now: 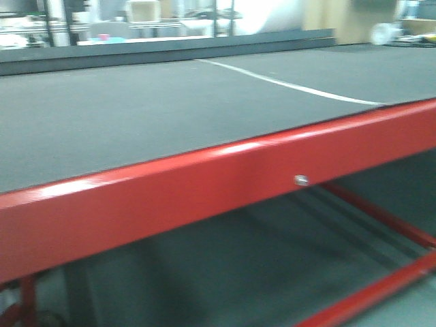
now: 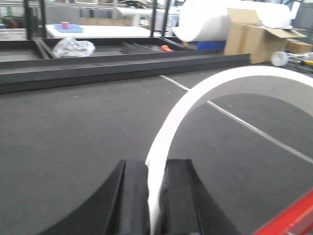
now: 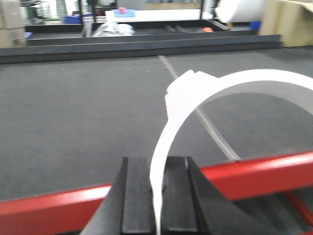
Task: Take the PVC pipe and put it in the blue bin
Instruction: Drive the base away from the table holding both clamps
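In the left wrist view my left gripper (image 2: 155,169) is shut on the thin wall of a white PVC pipe (image 2: 230,78), which arcs up and to the right over the dark grey table mat (image 2: 73,127). In the right wrist view my right gripper (image 3: 157,164) is shut on a white PVC pipe wall (image 3: 244,81) that curves right, above the table's red front edge (image 3: 254,174). I cannot tell whether both hold the same pipe. The front view shows neither gripper nor pipe. A blue bin is in view in the background.
The front view shows the grey mat (image 1: 170,102) with a white line (image 1: 293,86) and the red frame (image 1: 204,184). A dark raised rail (image 2: 122,66) borders the far side. Beyond it are a cardboard box (image 2: 254,39), a white roll (image 2: 220,19) and a plastic bag (image 2: 73,47).
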